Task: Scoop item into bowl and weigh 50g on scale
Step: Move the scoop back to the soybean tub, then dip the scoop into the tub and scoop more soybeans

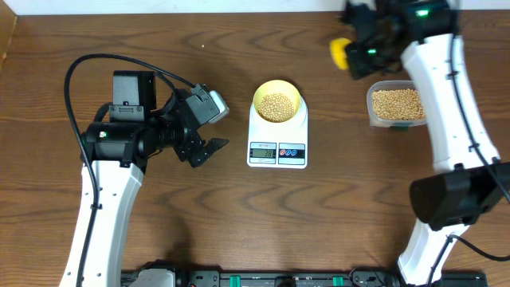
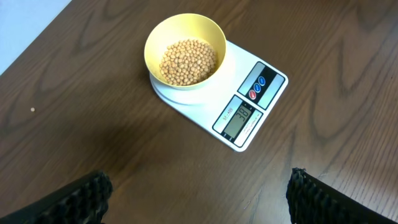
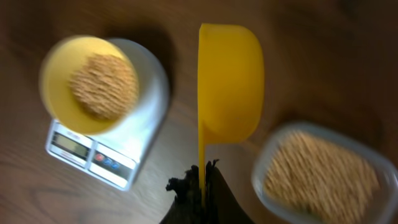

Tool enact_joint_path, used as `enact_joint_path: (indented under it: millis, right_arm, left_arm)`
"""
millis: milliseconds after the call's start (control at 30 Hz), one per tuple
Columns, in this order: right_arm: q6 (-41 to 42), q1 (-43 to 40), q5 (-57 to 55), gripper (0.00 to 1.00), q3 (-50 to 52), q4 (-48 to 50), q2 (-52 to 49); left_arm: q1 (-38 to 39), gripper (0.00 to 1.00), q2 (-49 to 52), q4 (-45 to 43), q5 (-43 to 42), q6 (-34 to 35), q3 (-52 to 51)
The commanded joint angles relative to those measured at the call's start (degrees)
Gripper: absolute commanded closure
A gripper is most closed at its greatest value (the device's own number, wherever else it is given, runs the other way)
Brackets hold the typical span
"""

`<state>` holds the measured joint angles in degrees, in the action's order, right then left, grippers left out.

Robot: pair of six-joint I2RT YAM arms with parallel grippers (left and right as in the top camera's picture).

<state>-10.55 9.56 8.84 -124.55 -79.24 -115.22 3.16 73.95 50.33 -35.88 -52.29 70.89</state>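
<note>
Right pincer [image 3: 200, 182] clenches yellow scoop [image 3: 230, 81] by its handle, at 1 o'clock from scale [image 1: 277, 162]. On scale sits bowl [image 2: 155, 46] holding beans [image 2: 188, 61], mid-desk [image 1: 199, 231]. Left pincer [image 2: 198, 196] stands released, empty, at scale's 9 o'clock.

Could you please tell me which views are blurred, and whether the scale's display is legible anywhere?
Right wrist view: blurred, with bowl, scale and tub smeared, scoop sharper. Left wrist view: sharp, display visible but digits unclear. Overhead view: sharp, display reads 38.
</note>
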Motion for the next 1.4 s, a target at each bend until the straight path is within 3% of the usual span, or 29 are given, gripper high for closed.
enact_joint_path:
  millis: [0,333,933,1367]
  right_arm:
    - [1.3,-4.5,0.6,0.99,-0.9,-2.8,0.6]
    - [1.3,-13.6,-4.8,0.99,1.2,-7.4,0.5]
    - [3.6,-13.7,-15.8,0.99,11.7,-6.2,0.2]
    - [4.9,-15.8,-17.5,0.99,18.6,2.6,0.0]
  left_arm:
    - [-0.2,0.08,0.4,0.1,-0.7,0.6,-0.4]
    - [-0.2,0.08,0.4,0.1,-0.7,0.6,-0.4]
    - [-0.2,0.08,0.4,0.1,-0.7,0.6,-0.4]
    - [-0.2,0.08,0.4,0.1,-0.7,0.6,-0.4]
